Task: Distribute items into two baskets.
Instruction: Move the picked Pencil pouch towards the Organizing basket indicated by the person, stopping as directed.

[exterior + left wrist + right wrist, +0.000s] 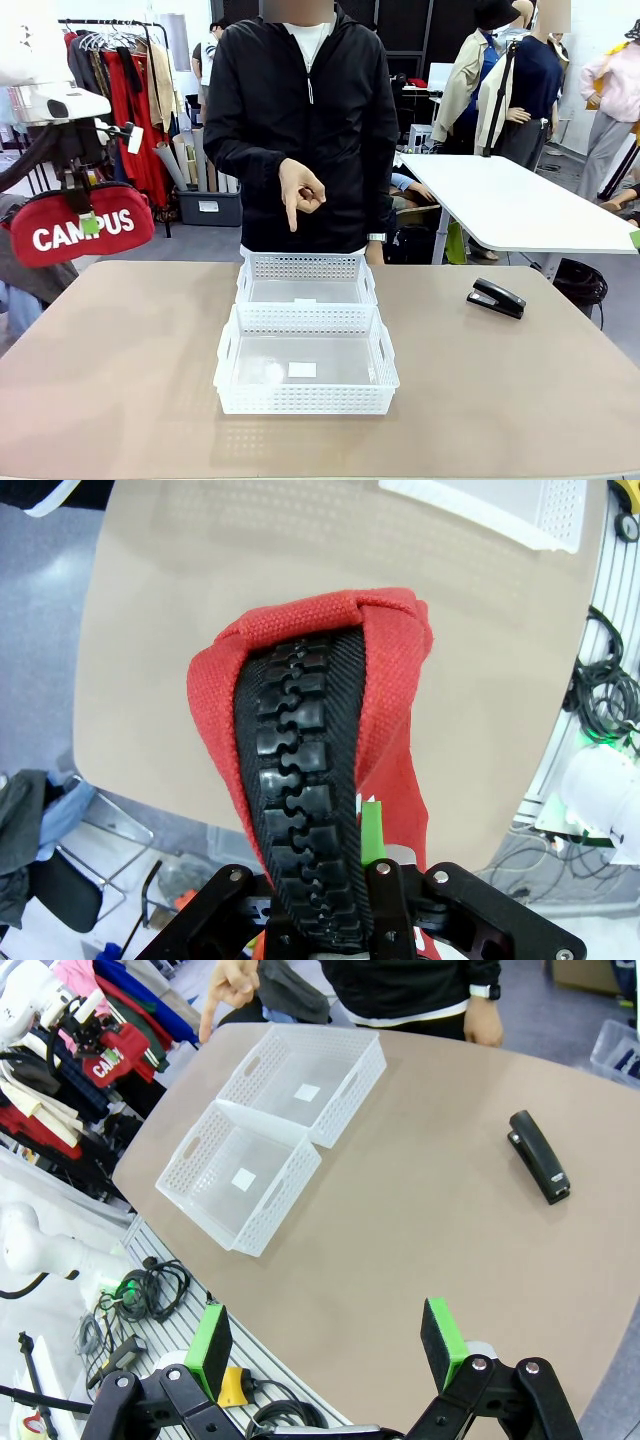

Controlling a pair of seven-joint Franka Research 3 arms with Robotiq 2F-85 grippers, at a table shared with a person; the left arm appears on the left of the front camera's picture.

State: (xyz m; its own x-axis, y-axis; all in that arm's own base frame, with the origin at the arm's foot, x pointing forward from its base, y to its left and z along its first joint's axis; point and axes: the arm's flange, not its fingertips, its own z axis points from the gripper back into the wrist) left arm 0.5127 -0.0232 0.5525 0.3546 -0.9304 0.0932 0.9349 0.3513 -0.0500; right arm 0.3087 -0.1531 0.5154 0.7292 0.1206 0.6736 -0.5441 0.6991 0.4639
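Left jaws clamp the red pouch aloft by the counter's left edge; right jaws stand wide apart. Two baskets touch end to end mid-counter, stapler to their right, a person's hand pointing down over the far one

Rough woven cloth pouch (chunky plastic zipper), smooth plastic baskets, glossy stapler

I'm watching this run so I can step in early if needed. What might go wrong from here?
The left gripper pinches the red pouch by its zipper edge, held high near the left edge of the table; a slip might drop it off the table. The person's hand points down over the far basket, so a delivery there may crowd it. The pouch looks nearly basket-sized and might catch a rim.
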